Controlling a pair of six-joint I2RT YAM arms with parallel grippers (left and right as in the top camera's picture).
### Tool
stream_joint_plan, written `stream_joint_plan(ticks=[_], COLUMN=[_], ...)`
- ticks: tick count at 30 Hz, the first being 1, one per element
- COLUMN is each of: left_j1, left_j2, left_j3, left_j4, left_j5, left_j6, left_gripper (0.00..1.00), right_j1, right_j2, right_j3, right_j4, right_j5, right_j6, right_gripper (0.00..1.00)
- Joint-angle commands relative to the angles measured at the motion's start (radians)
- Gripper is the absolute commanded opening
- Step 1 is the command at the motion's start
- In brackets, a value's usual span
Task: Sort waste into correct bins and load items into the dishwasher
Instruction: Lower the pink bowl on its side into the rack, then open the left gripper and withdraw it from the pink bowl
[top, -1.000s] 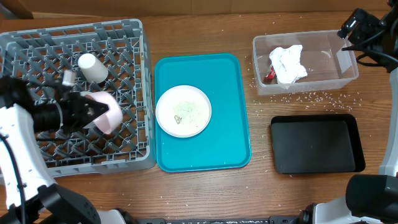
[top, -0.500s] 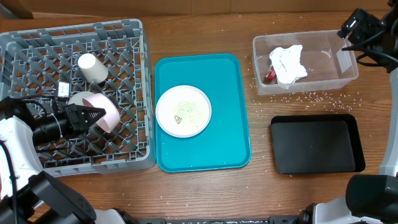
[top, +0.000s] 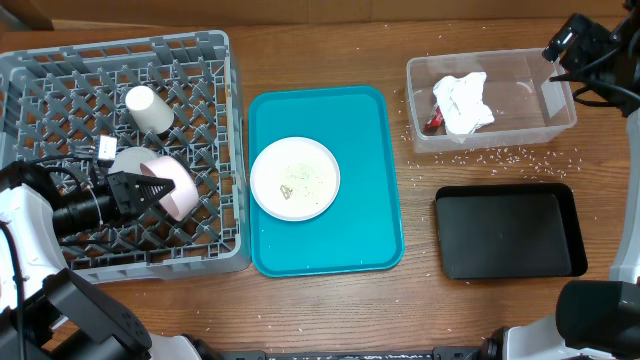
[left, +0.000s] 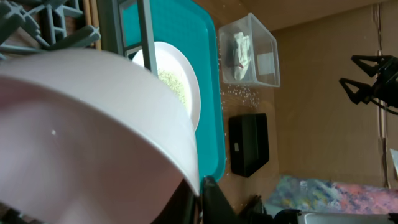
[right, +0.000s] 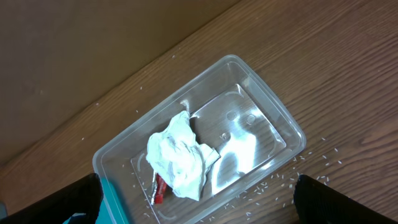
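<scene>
Tabletop rack (top: 200, 60), bowl (top: 165, 172) shifted slightly right, left claw (top: 150, 187) grip unclear, right claw (right: 196, 183) wide

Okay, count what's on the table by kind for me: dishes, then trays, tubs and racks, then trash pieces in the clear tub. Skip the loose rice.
Dishes: 4 (cup, bowl, plate, grey round dish)
Trays, tubs and racks: 4 (dish rack, teal tray, clear tub, black tray)
Trash pieces in the tub: 2 (napkin, red wrapper)
Total: 10

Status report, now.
Left gripper at bowl rim in rack, grip unclear. Right gripper open beside tub. Plate on tray, unloaded. Nothing in the way.
</scene>
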Motion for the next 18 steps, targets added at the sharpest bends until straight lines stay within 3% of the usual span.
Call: stream_joint_plan(ticks=[1,5,11,12,14,18], left_j1=[0.0,0.001,0.001,0.001,0.001,0.001], left_j2=[0.008,0.008,0.008,0.008,0.008,0.008], left_j3=[-0.005,-0.005,-0.005,-0.005,-0.005,-0.002], left_j4=[0.016,0.045,0.063,0.063,0.06,0.08], left_j5=[-0.002,-0.034,-0.083,-0.084,-0.085,-0.085], left_j6=[0.031,0.007,-0.063,-0.066,-0.087,-0.103], left_gripper=[0.12,0.04,0.04,0.06,0.18,0.28], right_j1=[-0.001,-0.001,-0.001,-0.001,-0.001,-0.001], right_j2=[-0.013,-0.013,-0.013,-0.013,-0.013,-0.013], right_j3=[0.018,0.018,0.018,0.018,0.018,0.018], right_j4=[0.006,0.006,0.006,0.006,0.006,0.006], right_j5=[0.006,0.006,0.006,0.006,0.006,0.006], right_j6=[0.005,0.005,0.005,0.005,0.005,0.005], right_gripper=[1.0,1.0,1.0,1.0,1.0,1.0])
